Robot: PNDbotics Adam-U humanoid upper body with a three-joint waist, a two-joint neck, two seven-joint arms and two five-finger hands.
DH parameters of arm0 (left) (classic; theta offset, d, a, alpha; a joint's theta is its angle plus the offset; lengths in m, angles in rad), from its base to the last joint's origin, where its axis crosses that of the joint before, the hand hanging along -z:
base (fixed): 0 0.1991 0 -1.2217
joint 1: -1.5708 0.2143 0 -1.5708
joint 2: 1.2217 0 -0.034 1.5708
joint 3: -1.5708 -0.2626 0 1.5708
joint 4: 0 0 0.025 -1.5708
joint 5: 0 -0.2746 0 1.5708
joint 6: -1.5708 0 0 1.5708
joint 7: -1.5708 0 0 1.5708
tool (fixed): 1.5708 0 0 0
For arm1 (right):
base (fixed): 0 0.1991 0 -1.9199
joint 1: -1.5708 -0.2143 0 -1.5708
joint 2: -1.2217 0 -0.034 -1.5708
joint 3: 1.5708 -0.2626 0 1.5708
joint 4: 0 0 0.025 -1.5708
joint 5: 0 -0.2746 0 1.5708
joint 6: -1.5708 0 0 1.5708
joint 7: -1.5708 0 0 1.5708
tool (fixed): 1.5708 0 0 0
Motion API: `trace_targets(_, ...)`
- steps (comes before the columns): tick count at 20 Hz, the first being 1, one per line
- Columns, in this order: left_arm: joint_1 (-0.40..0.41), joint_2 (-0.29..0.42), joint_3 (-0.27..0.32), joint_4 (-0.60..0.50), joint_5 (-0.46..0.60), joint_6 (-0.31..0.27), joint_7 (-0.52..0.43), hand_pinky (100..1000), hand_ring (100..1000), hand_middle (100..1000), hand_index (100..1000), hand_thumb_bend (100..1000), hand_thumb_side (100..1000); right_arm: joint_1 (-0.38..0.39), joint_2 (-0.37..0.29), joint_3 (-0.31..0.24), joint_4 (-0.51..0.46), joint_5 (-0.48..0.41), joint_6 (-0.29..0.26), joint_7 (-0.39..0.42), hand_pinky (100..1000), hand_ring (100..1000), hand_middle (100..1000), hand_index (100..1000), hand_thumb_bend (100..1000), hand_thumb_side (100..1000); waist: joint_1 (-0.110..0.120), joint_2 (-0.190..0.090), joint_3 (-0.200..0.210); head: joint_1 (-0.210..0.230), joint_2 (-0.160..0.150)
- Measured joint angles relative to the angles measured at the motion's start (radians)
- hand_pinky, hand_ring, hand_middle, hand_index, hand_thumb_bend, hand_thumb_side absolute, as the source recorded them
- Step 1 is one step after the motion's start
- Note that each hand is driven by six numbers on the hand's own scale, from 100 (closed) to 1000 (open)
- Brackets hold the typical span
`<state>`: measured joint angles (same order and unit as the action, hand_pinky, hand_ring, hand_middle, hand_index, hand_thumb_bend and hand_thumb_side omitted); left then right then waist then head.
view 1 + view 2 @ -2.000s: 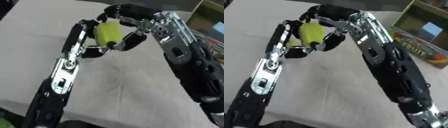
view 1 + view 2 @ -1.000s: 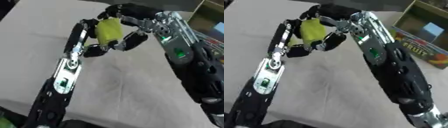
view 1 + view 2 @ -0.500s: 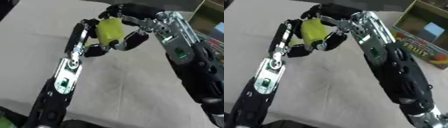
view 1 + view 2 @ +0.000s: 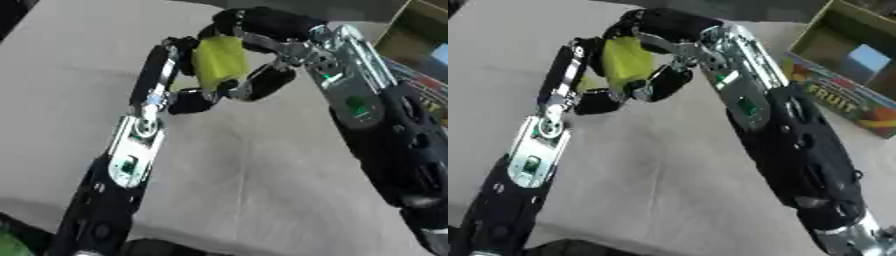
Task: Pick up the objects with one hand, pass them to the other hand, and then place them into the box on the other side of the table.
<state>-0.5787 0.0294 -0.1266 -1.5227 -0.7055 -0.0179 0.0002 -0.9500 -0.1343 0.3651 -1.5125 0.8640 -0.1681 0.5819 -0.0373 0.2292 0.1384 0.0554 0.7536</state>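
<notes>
Since 2 seconds ago very little has changed: both hands stay joined around the yellow-green soft rectangular object (image 4: 219,62), which has shifted only slightly upward in the view along with the arms, and the grey cloth-covered surface (image 4: 262,180) looks the same.

The yellow-green object is held up above the surface, near the top middle of the view, between the 2 hands. The left hand (image 4: 179,75), black with a silver wrist, comes up from the lower left on a long black and silver arm; its fingers curl round the left side and lower edge of the object. The right hand (image 4: 262,30) reaches in from the right on a thick black and silver arm with small green lights on its forearm; its dark fingers arch over the top of the object and its thumb (image 4: 262,85) curls under the right side, so this hand too is clamped on the object. The 2 hands touch or nearly touch each other around it; which one bears the object cannot be told.

At the right edge, beyond the right arm, stands an open cardboard box with a printed fruit picture and the word FRUIT on its side (image 4: 842,102). It sits on the surface, well apart from the held object. Something pale blue shows inside it (image 4: 868,57).
</notes>
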Motion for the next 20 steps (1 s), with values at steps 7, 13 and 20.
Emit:
trace_targets(7, 0.000, 0.000, 0.000, 0.000, 0.000, -0.004, -0.004, 461, 405, 264, 431, 100, 254, -0.001, 0.002, 0.000, 0.003, -0.002, 0.001, 0.001, 1000, 1000, 646, 820, 237, 176, 0.000, 0.001, 0.004, 0.002, 0.000)
trace_targets(13, 0.000, -0.001, 0.000, 0.000, 0.000, -0.005, -0.004, 462, 405, 265, 432, 100, 250, -0.001, 0.002, 0.000, 0.003, -0.008, -0.004, 0.013, 1000, 1000, 562, 772, 238, 168, 0.000, 0.001, 0.004, 0.004, 0.000)
trace_targets(20, 0.000, -0.003, 0.000, 0.000, -0.002, -0.010, -0.003, 471, 415, 276, 445, 100, 193, -0.001, 0.002, 0.000, 0.006, -0.025, -0.011, 0.021, 949, 1000, 475, 682, 178, 113, 0.000, 0.001, 0.004, 0.004, 0.000)
